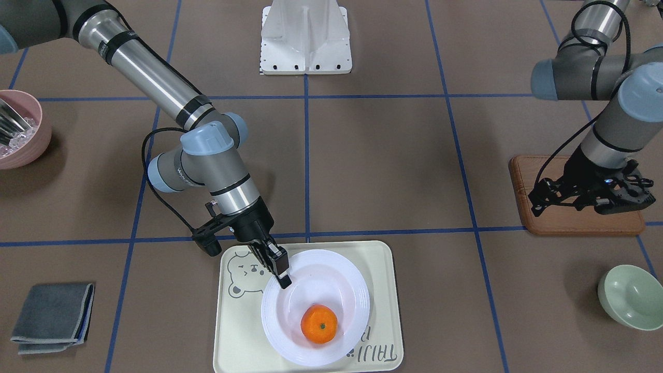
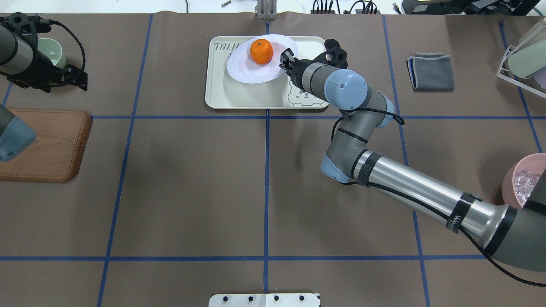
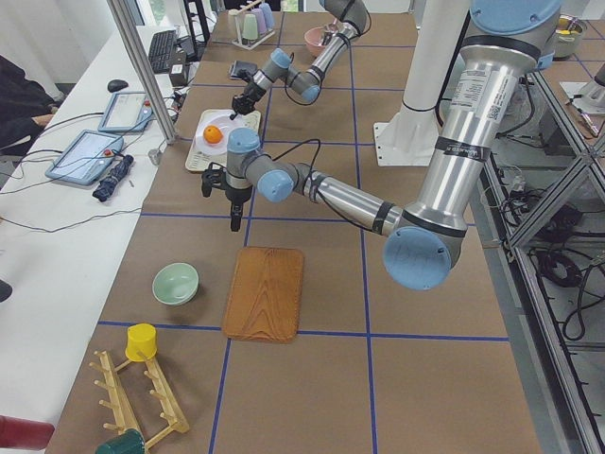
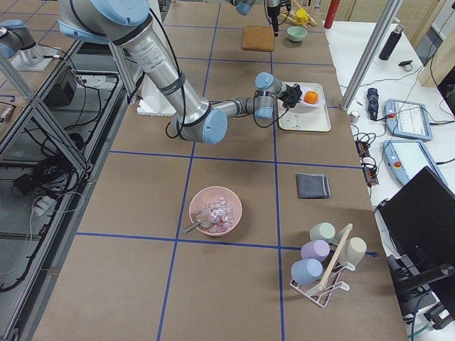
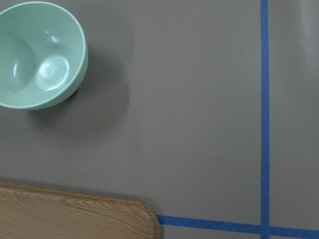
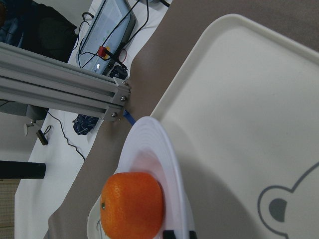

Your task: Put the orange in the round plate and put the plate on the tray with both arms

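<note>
The orange (image 1: 319, 324) lies in the sunken centre of the white round plate (image 1: 331, 274), which is over the cream tray (image 1: 233, 331) with the bear drawing. My right gripper (image 1: 282, 274) is shut on the plate's rim on the bear side. In the right wrist view the rim (image 6: 159, 149) runs between the fingertips, and a shadow on the tray (image 6: 249, 99) shows that side raised. My left gripper (image 1: 595, 199) hangs over the wooden board (image 1: 575, 223), far from the tray and holding nothing. Its jaws are wide open.
A pale green bowl (image 1: 632, 296) sits near the board. A pink bowl (image 1: 20, 129) with clear lumps and a metal utensil is by the right arm. A folded grey cloth (image 1: 52, 317) lies beside the tray. A cup rack (image 4: 327, 259) stands further off.
</note>
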Robot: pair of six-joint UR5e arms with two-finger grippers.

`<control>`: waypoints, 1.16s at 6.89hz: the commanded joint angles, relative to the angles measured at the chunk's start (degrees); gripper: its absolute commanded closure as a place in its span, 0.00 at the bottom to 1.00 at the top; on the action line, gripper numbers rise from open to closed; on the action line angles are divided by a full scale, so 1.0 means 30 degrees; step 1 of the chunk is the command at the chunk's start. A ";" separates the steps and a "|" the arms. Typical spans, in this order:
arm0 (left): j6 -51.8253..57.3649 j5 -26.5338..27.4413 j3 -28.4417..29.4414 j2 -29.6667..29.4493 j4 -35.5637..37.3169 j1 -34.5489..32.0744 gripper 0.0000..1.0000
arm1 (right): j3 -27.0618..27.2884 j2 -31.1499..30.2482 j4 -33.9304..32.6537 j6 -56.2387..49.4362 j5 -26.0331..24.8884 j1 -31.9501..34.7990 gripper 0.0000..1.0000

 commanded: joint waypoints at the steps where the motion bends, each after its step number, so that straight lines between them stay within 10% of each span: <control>1: 0.0000 0.0000 -0.0020 -0.0032 0.0000 0.0001 0.01 | 0.0912 -0.0347 -0.1760 -0.2759 0.1380 0.0283 0.00; 5: 0.0030 -0.0029 -0.0137 0.0056 0.0000 -0.0116 0.01 | 1.1072 -0.4530 -1.4292 -1.0620 1.1354 0.5159 0.00; 8: 0.0987 -0.0292 -0.0458 0.0318 0.0029 -0.0963 0.01 | 1.6063 -1.1229 -1.6916 -2.3779 1.2815 0.9879 0.00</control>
